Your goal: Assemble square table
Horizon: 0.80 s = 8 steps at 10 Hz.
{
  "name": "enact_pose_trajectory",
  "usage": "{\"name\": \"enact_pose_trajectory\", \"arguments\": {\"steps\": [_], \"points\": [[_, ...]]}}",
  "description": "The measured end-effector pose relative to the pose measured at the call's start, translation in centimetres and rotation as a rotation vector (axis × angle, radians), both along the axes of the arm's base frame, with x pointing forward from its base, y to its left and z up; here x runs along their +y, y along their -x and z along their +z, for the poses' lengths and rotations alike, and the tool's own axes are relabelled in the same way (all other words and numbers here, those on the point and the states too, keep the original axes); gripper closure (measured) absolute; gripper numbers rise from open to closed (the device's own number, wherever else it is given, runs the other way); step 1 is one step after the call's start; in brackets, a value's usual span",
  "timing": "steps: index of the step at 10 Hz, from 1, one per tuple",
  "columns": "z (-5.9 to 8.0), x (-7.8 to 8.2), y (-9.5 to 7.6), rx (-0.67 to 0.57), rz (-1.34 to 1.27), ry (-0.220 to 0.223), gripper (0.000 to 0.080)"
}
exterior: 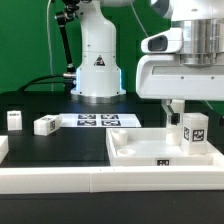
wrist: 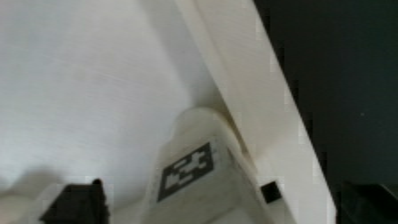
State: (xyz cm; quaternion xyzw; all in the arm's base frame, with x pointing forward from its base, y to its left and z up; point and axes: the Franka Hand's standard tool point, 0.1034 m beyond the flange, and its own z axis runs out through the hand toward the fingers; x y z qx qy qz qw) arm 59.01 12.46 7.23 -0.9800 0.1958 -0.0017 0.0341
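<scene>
Nearest to where I stand, a long white rail (exterior: 60, 180) runs along the front edge of the black bench (exterior: 70, 145). Just behind it, toward the exterior view's right, sits the square table top (exterior: 130, 155), a white tray with a raised rim, lying flat on the bench. Two small white legs (exterior: 193, 130) with black-and-white tags stand upright inside the tray, toward its far right side. The wrist view shows one leg (wrist: 192, 165) close against the rim of the top (wrist: 240, 90).

The tool (exterior: 183, 110) hangs right over that leg. In the wrist view its dark fingers (wrist: 71, 205) stand wide apart, one on either side of the leg, with a gap showing on both sides. It is clamped on nothing.

Over on the exterior view's left, two more tagged legs rest on the bench, well apart from the tray: one (exterior: 14, 120) near the edge and another (exterior: 45, 125) beside it. The marker board (exterior: 95, 120) lies flat behind them, in front of the arm's white base (exterior: 97, 65).
</scene>
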Motion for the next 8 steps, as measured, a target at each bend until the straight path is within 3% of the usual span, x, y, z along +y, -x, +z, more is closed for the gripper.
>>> {"name": "enact_pose_trajectory", "arguments": {"steps": [8], "points": [[0.10, -0.57, -0.19, -0.032, 0.527, 0.035, 0.0151]]}}
